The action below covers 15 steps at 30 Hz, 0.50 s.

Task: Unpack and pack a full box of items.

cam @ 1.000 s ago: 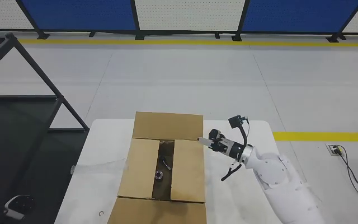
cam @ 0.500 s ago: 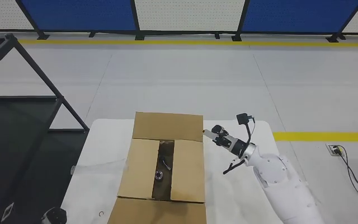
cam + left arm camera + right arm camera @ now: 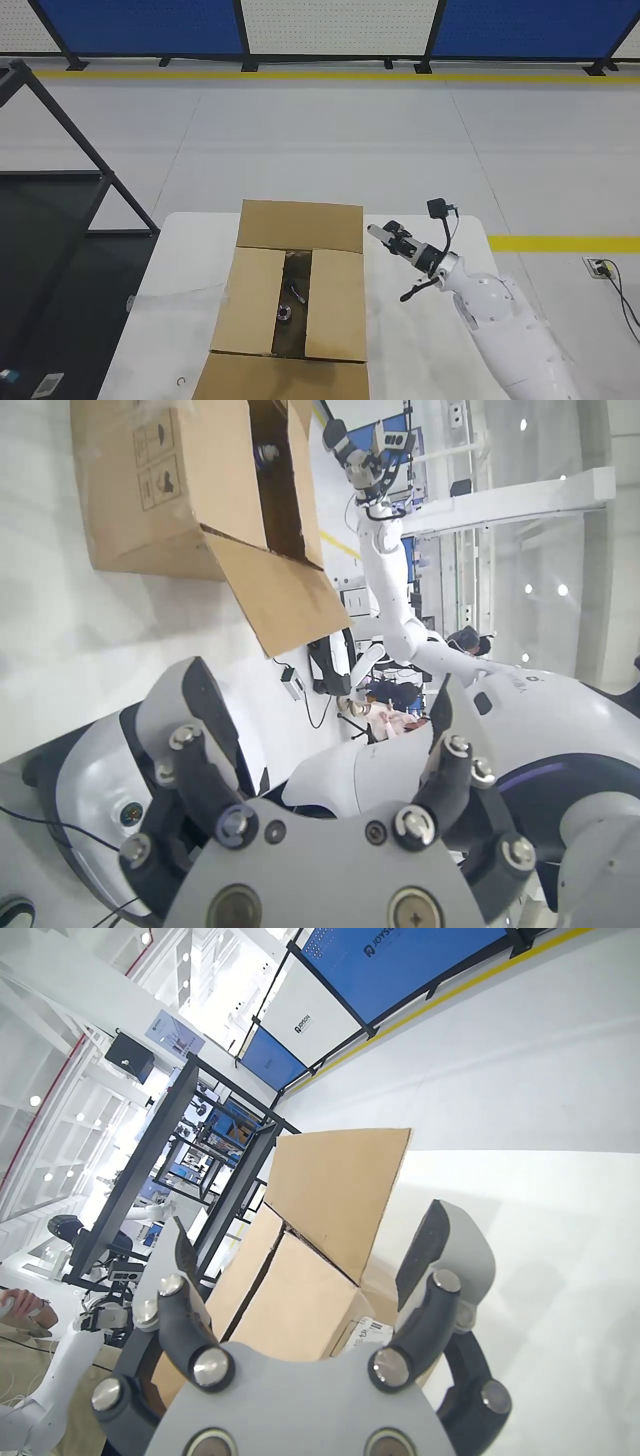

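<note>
A cardboard box (image 3: pixel 335 300) stands on the white table (image 3: pixel 400 340). Its two long top flaps lie nearly flat with a dark gap between them. Small dark items (image 3: pixel 290 300) show in that gap. The far flap (image 3: pixel 300 225) and the near flap stick outward. My right gripper (image 3: pixel 380 232) hangs open and holds nothing, just beyond the box's far right corner. In the right wrist view the gripper (image 3: pixel 305 1223) looks over the box (image 3: pixel 300 1278). My left gripper (image 3: pixel 320 675) is open and holds nothing, low beside the table, well away from the box (image 3: pixel 165 500).
A sheet of clear plastic film (image 3: pixel 170 295) lies on the table left of the box. A black metal frame (image 3: pixel 70 150) stands off the table's left side. The table right of the box is bare around my right arm.
My right gripper has drawn back from the edge of the box's right flap, toward the far right corner. The box has not moved.
</note>
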Motion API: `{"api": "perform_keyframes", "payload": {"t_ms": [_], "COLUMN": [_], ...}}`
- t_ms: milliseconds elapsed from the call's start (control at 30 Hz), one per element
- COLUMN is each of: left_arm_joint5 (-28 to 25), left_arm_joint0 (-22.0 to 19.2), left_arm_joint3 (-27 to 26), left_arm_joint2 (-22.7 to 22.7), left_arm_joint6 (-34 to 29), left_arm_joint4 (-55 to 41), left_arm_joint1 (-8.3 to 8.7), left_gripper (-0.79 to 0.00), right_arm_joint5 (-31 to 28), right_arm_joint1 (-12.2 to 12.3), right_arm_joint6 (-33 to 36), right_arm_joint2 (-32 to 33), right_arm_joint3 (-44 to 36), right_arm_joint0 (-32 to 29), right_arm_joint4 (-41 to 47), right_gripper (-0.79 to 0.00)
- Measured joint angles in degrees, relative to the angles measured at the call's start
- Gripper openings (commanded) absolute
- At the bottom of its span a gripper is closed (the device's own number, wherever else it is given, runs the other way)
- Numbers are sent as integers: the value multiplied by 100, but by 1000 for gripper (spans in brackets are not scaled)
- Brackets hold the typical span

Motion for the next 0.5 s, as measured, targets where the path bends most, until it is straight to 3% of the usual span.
{"api": "perform_keyframes", "payload": {"t_ms": [200, 500], "left_arm_joint5": [505, 942], "left_arm_joint0": [-258, -974], "left_arm_joint3": [45, 424], "left_arm_joint2": [594, 1556], "left_arm_joint6": [-29, -79], "left_arm_joint4": [302, 624], "left_arm_joint1": [63, 160], "left_gripper": [0, 0], "right_arm_joint5": [229, -370], "right_arm_joint1": [-62, -301], "right_arm_joint6": [42, 610], "right_arm_joint2": [-82, -509], "right_arm_joint3": [452, 1868], "right_arm_joint0": [231, 964], "right_arm_joint4": [258, 1048], "right_gripper": [0, 0]}}
